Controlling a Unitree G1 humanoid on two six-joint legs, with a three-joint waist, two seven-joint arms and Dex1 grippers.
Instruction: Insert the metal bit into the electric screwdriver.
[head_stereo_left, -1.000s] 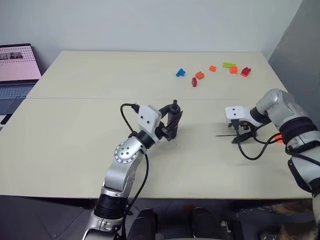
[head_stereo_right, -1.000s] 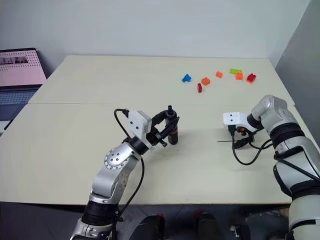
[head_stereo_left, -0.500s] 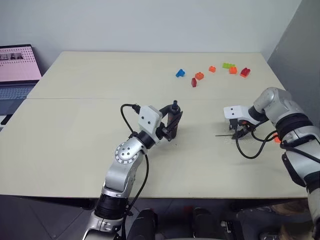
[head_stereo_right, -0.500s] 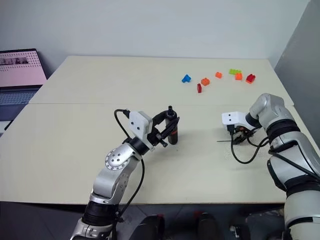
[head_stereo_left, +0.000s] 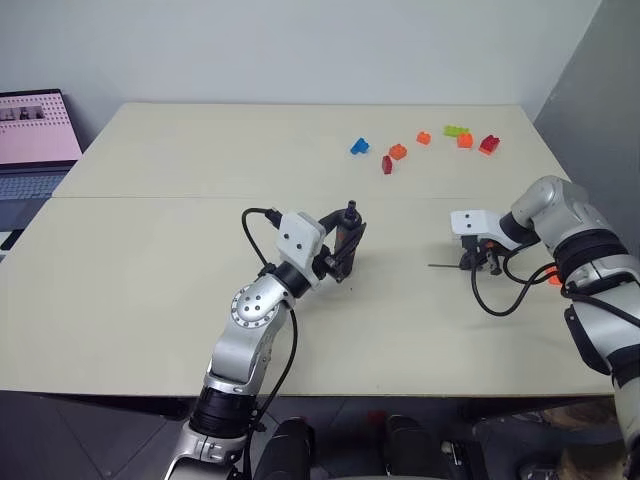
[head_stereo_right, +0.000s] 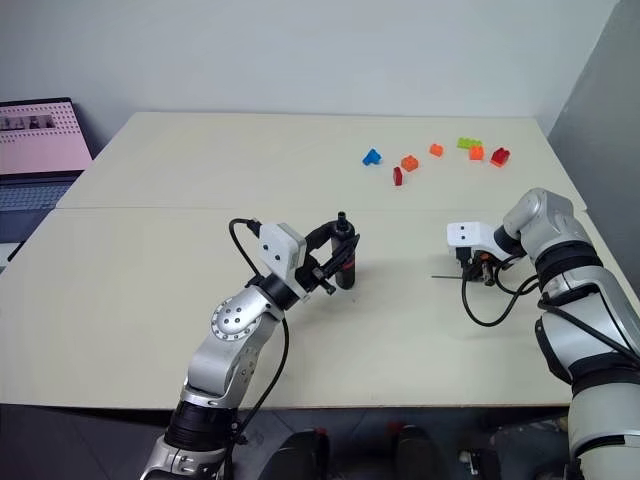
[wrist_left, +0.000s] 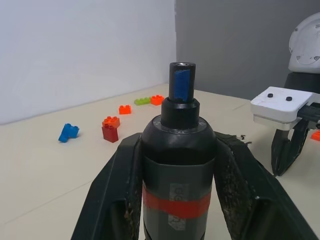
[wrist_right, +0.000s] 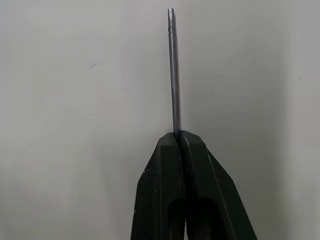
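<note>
My left gripper (head_stereo_left: 347, 243) is shut on the electric screwdriver (wrist_left: 178, 175), a black pen-shaped tool with a red-and-grey band, held upright above the table's middle with its narrow tip (head_stereo_left: 351, 210) up. At the right, my right gripper (head_stereo_left: 472, 264) points down at the table and is shut on the metal bit (wrist_right: 173, 70), a thin grey rod. The bit (head_stereo_left: 443, 266) sticks out level from the fingertips toward the screwdriver, close over the tabletop. A wide stretch of table separates bit and screwdriver.
Several coloured plastic bricks (head_stereo_left: 398, 152) lie scattered at the far right of the beige table (head_stereo_left: 150, 260). A laptop (head_stereo_left: 30, 140) stands off the table's left edge. A black cable (head_stereo_left: 495, 300) loops on the table by my right wrist.
The right gripper has closed on the metal bit. The left gripper and the screwdriver have stayed where they were.
</note>
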